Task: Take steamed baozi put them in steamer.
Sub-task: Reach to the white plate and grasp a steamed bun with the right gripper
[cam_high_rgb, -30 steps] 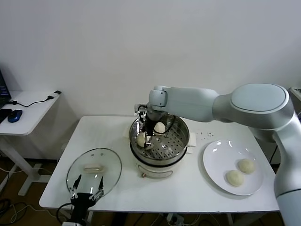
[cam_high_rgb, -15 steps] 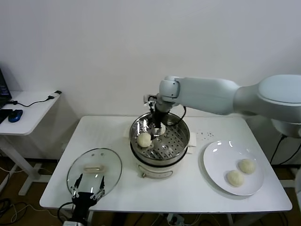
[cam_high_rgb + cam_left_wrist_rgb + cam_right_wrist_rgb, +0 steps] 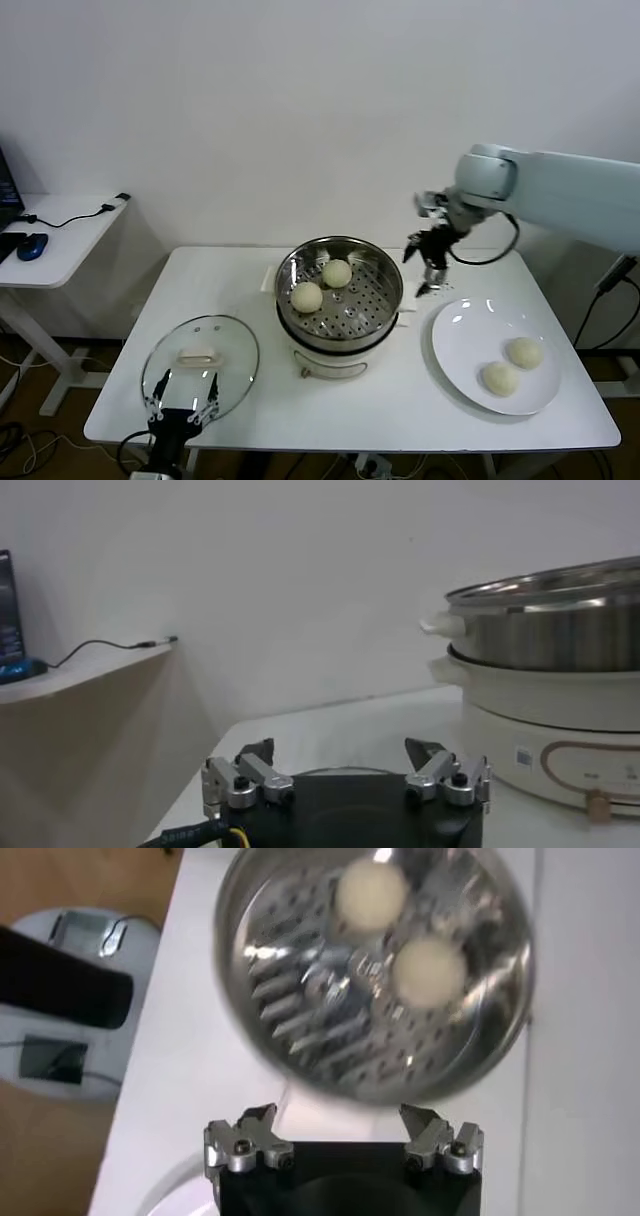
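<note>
Head view: steamer (image 3: 340, 290) upright, mouth upward

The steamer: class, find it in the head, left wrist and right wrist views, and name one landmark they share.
Head view: the steamer stands mid-table, between glass lid and plate.
Left wrist view: its steel wall fills the right edge, atop the white cooker base.
Right wrist view: seen from above, holding two baozi.
Shared landmark: the white table.

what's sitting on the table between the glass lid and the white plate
The steamer, holding two buns, seen in the head view.
</note>
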`<state>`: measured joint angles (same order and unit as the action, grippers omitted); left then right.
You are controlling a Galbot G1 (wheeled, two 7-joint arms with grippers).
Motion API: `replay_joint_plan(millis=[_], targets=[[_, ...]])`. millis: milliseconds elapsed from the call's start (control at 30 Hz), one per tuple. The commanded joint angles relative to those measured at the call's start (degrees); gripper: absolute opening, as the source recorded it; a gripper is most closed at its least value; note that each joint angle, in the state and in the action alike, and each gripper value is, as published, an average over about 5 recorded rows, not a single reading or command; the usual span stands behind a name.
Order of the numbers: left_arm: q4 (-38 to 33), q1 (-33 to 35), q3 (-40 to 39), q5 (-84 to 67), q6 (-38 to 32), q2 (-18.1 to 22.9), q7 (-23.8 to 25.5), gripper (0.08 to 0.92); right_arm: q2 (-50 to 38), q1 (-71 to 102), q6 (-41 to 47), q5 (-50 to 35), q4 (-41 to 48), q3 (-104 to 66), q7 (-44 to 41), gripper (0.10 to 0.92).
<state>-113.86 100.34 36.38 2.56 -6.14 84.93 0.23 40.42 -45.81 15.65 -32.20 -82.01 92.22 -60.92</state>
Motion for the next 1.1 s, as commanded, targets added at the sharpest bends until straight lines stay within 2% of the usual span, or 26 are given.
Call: replay_joint_plan(millis=[33, 167, 300, 733, 1100], targets=[[-0.5, 0.7, 0.6, 0.1, 0.1, 0.1, -0.5, 0.823, -22.2, 23.1, -2.2, 21.3, -6.1, -17.8, -2.7, 0.823], [-0.6, 0.8, 0.5, 0.6, 0.3, 0.3, -0.5, 0.823, -23.9, 39.2, -2.4, 26.3, -3.8, -31.8, -3.1, 0.823], [-0.4, 0.8, 0.3, 1.1, 0.6, 0.6, -0.5, 0.823, -23.1, 45.9, -2.4, 28.9, -0.9, -35.5, -2.7, 0.823], [0.4, 0.9, 0.3, 2.1, 0.6, 1.1, -0.5, 0.823, -15.1, 47.6, -2.5, 30.9, 7.0, -37.3, -1.1, 0.823], [0.6, 0.9, 0.6, 2.3, 0.6, 1.3, -0.5, 0.823, -10.9, 45.7, -2.3, 30.4, 8.4, -34.5, -1.0, 0.823]])
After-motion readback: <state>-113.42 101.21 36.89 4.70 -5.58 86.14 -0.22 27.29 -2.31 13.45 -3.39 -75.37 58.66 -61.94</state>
